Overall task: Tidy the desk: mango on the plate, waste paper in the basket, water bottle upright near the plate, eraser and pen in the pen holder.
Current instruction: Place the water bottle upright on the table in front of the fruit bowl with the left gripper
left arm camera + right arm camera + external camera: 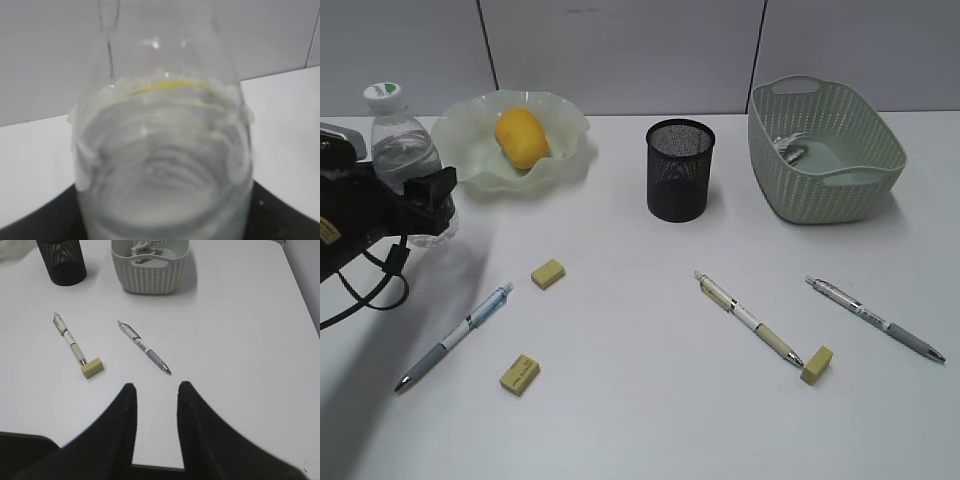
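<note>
Upright, water bottle [404,150] beside plate [470,150], left gripper [420,205] clasping.

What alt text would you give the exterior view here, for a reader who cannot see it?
The left gripper holds the upright water bottle beside the plate, where the mango lies. On the desk stand the pen holder and the basket containing the waste paper; three pens and three erasers lie loose.
</note>
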`<act>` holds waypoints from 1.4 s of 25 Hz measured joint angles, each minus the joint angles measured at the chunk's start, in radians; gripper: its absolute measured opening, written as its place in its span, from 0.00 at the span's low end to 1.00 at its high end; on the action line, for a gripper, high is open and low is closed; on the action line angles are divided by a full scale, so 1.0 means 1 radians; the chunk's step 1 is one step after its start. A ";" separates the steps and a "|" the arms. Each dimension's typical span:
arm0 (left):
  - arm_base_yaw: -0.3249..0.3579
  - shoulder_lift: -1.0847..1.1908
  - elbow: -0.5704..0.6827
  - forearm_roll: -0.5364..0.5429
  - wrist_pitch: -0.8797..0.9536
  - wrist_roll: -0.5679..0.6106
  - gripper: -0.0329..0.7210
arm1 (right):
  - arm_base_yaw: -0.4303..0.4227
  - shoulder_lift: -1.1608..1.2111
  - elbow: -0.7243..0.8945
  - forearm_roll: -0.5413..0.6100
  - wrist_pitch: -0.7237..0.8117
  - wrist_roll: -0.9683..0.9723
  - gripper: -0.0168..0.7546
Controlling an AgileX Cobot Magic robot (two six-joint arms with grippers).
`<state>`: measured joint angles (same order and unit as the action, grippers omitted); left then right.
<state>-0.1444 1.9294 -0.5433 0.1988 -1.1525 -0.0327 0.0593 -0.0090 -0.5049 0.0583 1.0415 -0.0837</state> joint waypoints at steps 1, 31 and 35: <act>0.001 0.013 -0.009 0.000 0.000 0.000 0.69 | 0.000 0.000 0.000 0.000 0.000 0.000 0.33; 0.003 0.236 -0.187 0.032 -0.050 -0.045 0.87 | 0.000 0.000 0.000 0.000 0.000 0.000 0.33; 0.003 0.236 -0.185 0.024 -0.052 -0.046 0.89 | 0.000 0.000 0.000 0.000 0.000 0.000 0.33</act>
<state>-0.1415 2.1654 -0.7286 0.2224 -1.2046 -0.0786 0.0593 -0.0090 -0.5049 0.0583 1.0415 -0.0837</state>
